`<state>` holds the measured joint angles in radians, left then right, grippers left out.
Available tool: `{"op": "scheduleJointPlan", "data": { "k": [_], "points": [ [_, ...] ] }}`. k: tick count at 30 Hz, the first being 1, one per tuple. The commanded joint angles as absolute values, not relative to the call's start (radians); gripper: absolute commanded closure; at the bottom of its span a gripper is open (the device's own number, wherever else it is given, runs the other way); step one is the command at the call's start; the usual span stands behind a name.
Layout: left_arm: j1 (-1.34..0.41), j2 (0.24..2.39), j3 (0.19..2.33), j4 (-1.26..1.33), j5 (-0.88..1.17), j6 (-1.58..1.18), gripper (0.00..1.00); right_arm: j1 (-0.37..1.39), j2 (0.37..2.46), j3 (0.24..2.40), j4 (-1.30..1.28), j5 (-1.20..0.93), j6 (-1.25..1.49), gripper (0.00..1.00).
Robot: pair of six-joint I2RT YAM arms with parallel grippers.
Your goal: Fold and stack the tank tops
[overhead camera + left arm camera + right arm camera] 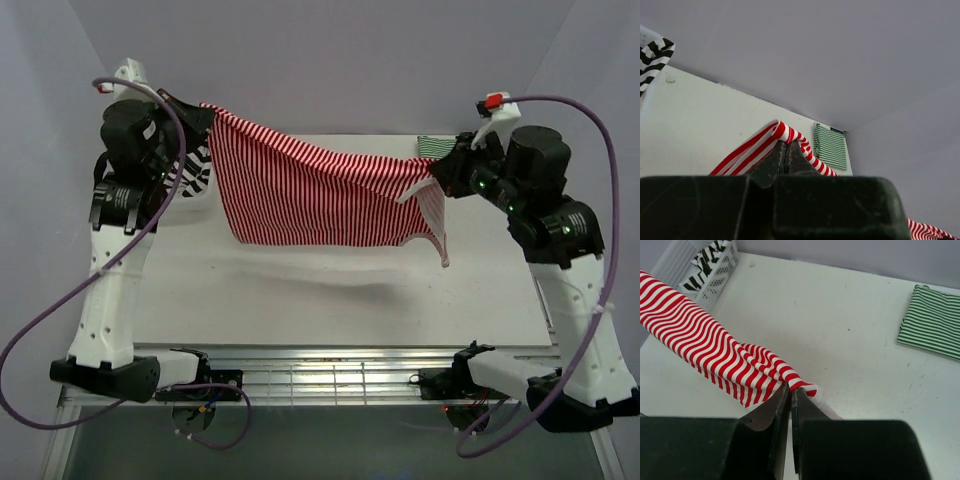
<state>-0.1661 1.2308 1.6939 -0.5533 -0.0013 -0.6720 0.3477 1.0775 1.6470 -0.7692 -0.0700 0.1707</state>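
Observation:
The red-and-white striped tank top hangs stretched in the air between both arms, above the white table. My left gripper is shut on its left end; the wrist view shows the cloth pinched at the fingertips of that gripper. My right gripper is shut on the right end, cloth bunched at this gripper's tips. The green-and-white tank top lies folded at the table's far right corner. The black-and-white tank top sits at the far left, partly hidden by the left arm.
A white mesh basket holds the black-and-white top at the far left of the table. Grey walls close in the back and sides. Both arm bases stand at the near edge.

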Motion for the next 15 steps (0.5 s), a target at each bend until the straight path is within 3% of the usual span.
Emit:
{"op": "scheduleJointPlan", "data": {
  "k": [1, 6, 7, 10, 12, 15],
  "points": [
    [-0.157, 1.408, 1.765, -0.555, -0.015, -0.638, 1.0, 0.292, 1.261, 1.73, -0.744, -0.142, 0.098, 0.92],
    [-0.086, 1.751, 2.061, -0.581, 0.099, -0.62, 1.0, 0.126, 1.579, 2.026, -0.73, -0.376, 0.051, 0.92],
    [-0.071, 1.802, 2.215, -0.592, 0.163, -0.624, 1.0, 0.109, 1.627, 2.186, -0.75, -0.403, 0.048, 0.92],
    [-0.038, 1.936, 2.466, -0.627, 0.242, -0.649, 1.0, 0.034, 1.756, 2.392, -0.755, -0.573, 0.073, 0.92],
    [-0.032, 1.91, 2.47, -0.585, 0.256, -0.647, 1.0, 0.012, 1.741, 2.405, -0.717, -0.6, 0.087, 0.92],
    [-0.032, 1.762, 2.262, -0.477, 0.252, -0.637, 1.0, -0.032, 1.646, 2.222, -0.646, -0.624, 0.059, 0.92]
  ]
}}
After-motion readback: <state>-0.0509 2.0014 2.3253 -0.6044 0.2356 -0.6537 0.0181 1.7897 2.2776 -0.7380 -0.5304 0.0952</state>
